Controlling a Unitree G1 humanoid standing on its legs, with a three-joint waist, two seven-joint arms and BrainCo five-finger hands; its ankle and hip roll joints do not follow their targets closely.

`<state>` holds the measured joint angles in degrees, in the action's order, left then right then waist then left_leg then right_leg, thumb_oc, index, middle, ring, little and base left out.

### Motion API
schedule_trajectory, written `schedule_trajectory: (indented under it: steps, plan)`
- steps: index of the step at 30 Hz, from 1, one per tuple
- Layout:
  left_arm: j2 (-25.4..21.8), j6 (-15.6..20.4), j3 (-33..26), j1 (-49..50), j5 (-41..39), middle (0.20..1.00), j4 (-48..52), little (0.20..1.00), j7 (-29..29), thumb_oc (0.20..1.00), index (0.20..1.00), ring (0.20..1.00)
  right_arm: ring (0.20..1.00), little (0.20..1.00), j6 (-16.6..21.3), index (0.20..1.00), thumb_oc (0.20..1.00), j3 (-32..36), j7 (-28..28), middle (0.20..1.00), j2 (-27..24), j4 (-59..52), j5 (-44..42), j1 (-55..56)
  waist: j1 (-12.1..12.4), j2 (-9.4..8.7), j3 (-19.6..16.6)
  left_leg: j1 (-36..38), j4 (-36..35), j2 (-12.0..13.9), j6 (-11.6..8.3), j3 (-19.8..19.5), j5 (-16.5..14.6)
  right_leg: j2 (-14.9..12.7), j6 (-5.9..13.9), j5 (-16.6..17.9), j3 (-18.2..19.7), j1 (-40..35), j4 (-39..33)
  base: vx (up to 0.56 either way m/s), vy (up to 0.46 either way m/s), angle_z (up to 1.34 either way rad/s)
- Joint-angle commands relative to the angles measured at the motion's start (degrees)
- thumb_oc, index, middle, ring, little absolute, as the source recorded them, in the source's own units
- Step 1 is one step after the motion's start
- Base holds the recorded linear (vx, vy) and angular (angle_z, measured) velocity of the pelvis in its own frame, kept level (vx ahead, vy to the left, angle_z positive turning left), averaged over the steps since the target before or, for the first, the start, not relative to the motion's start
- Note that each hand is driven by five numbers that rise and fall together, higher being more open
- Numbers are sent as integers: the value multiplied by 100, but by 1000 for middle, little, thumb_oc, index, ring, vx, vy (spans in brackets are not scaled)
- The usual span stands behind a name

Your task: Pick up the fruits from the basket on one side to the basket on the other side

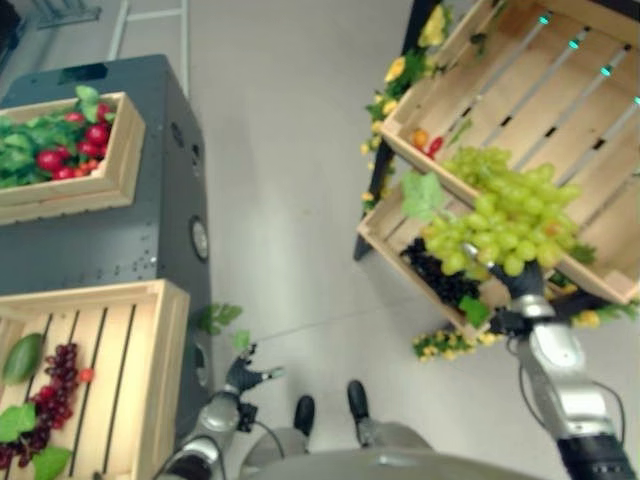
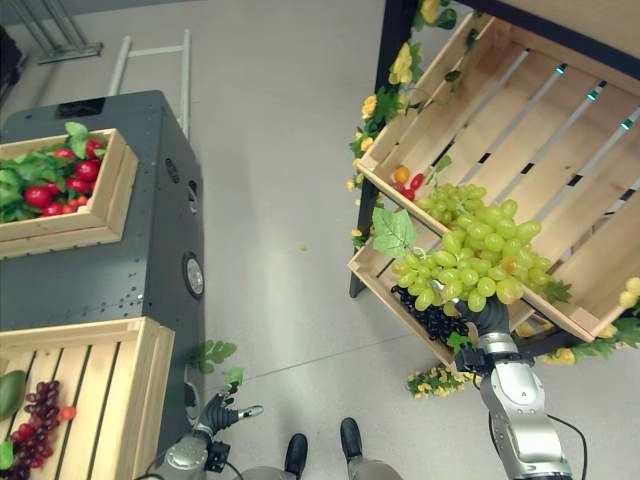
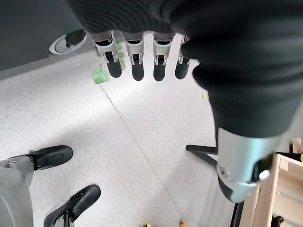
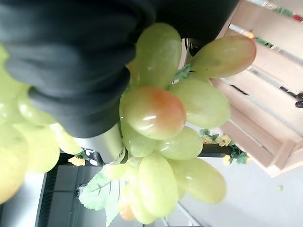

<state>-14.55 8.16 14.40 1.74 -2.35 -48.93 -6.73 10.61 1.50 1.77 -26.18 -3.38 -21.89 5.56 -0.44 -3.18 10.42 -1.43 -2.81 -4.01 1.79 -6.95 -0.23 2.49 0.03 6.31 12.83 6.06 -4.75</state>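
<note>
A big bunch of green grapes [image 1: 505, 225] hangs over the front edge of the tilted wooden crate [image 1: 560, 90] on the right. My right hand [image 1: 520, 285] comes up from below and is shut on the bunch; most of its fingers are hidden behind the fruit. In the right wrist view the green grapes [image 4: 156, 113] press against the hand's dark cover. A second wooden crate [image 1: 120, 370] at the lower left holds purple grapes [image 1: 60, 385] and a green fruit [image 1: 22, 357]. My left hand [image 1: 243, 376] hangs low beside that crate, fingers [image 3: 137, 66] straight and holding nothing.
Below the tilted crate, a lower crate [image 1: 385, 235] holds dark grapes [image 1: 440, 280]. Small red and orange fruits [image 1: 428, 142] lie in the tilted crate's corner. A crate of red fruits and leaves [image 1: 120, 150] sits on a grey cabinet [image 1: 130, 240]. Open floor lies between the two sides.
</note>
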Motion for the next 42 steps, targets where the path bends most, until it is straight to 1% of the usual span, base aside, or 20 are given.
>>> schedule_trajectory:
  steps: [1,2,3,5,6,7,8,9,10,11,12,14,18,20,21,23,31,42]
  plan:
    - [-243,147,-93,-19,247,1000,-32,1000,-118,1000,1000,1000,200,200,429,200,200,280,151,200,-40,-321,43,-214,80,-138,-361,-598,-30,-63,-66,-124,148,194,496,-1067,-325,65,978,-87,83,-45]
    - [-315,129,-137,-97,214,1000,-76,1000,-160,1000,1000,1000,200,200,429,200,200,216,167,200,-16,-340,76,-268,21,-173,-243,-533,-104,-9,-54,-62,175,294,663,-1080,-368,342,1389,-83,88,-47]
    - [-323,117,-132,-156,244,1000,-157,1000,-180,1000,1000,1000,200,200,431,200,200,224,171,200,5,-363,98,-263,-31,-179,-222,-526,-113,-4,-62,-82,214,346,728,-1087,-324,415,1511,-79,121,-53]
    - [-315,95,-161,-175,261,1000,-181,1000,-227,1000,1000,1000,200,200,406,200,200,246,196,200,37,-428,159,-215,-72,-148,-245,-502,-157,8,-60,-104,173,186,765,-1113,-416,455,1464,-21,45,-32]
    - [-294,96,-192,-181,244,1000,-229,1000,-248,1000,1000,1000,200,200,389,200,200,222,211,200,66,-446,191,-258,-63,-114,-248,-500,-179,108,-106,6,130,-133,842,-1034,-681,510,1316,-34,-63,-14]
    - [-298,90,-221,-193,204,1000,-250,1000,-259,1000,1000,1000,200,200,377,200,200,194,231,200,79,-431,225,-340,-31,-97,-253,-494,-185,234,-161,143,129,-381,862,-913,-941,578,1140,35,-100,-22]
    - [-262,73,-232,-245,144,1000,-374,1000,-277,1000,1000,1000,200,200,359,200,200,159,267,200,137,-402,232,-428,8,-74,-242,-409,-188,336,-200,243,37,-656,875,-673,-1109,655,774,54,-81,-31]
    - [-260,75,-232,-249,143,1000,-379,1000,-278,1000,1000,1000,200,200,359,200,200,160,268,200,136,-402,232,-429,12,-71,-233,-398,-189,339,-198,245,33,-653,876,-659,-1108,633,748,101,-2,-58]
    - [-236,47,-173,-315,147,1000,-469,1000,-289,1000,1000,1000,200,200,379,200,200,175,293,200,129,-385,262,-415,-41,-113,-226,-368,-168,237,-168,193,13,-600,868,-545,-907,643,658,67,46,-67]
    - [-209,39,-188,-317,125,1000,-534,1000,-293,1000,1000,1000,200,200,361,200,200,189,302,200,114,-437,263,-418,-42,-154,-242,-326,-155,181,-162,219,-31,-698,920,-475,-938,559,547,118,47,-72]
    - [-112,11,-219,-304,106,1000,-653,1000,-293,1000,1000,1000,200,200,317,200,200,237,315,200,81,-503,276,-382,-49,-217,-318,-290,-147,99,-159,252,-114,-822,954,-332,-915,448,435,81,18,-39]
    - [-73,-16,-218,-296,124,1000,-793,1000,-285,1000,1000,1000,200,200,302,200,200,286,329,200,54,-518,267,-376,-60,-229,-366,-255,-152,89,-160,269,-140,-813,968,-305,-885,415,432,88,-13,16]
    - [50,-129,-211,-259,224,1000,-1138,1000,-288,1000,1000,1000,200,200,200,200,200,443,279,200,-216,-696,127,-401,-84,-195,-493,-133,-177,93,-174,329,-227,-754,911,-323,-904,232,252,102,-29,-2]
    - [70,-136,-218,-238,213,1000,-1161,1000,-281,1000,1000,1000,200,200,186,200,200,466,247,200,-272,-752,103,-398,-90,-186,-512,-111,-181,102,-181,325,-241,-735,898,-348,-892,197,230,71,-40,-5]
    - [99,-154,-248,-205,233,1000,-1235,1000,-260,1000,1000,1000,200,200,153,200,200,571,181,200,-438,-940,128,-373,-100,-169,-557,-65,-191,135,-203,333,-265,-700,876,-389,-895,119,180,105,-71,-4]
    - [143,-202,-311,-174,222,1000,-1376,1000,-267,1000,1000,1000,200,200,146,200,200,658,139,200,-557,-1083,31,-370,-111,-151,-592,-25,-200,174,-236,336,-283,-680,860,-419,-901,36,103,81,-64,1]
    - [302,-308,-316,-140,288,1000,-1705,1000,-282,1000,1000,1000,200,200,158,200,200,851,148,200,-851,-1358,-177,-548,-146,-75,-720,82,-219,264,-288,441,-340,-598,840,-525,-811,-120,4,52,-25,-4]
    - [355,-406,-173,-86,291,1000,-1792,1000,-197,1000,1000,1000,200,200,165,200,200,1021,247,200,-1236,-1371,-432,-921,-109,-99,-814,111,-219,301,-296,470,-380,-567,840,-561,-743,-195,-25,9,-2,-1]
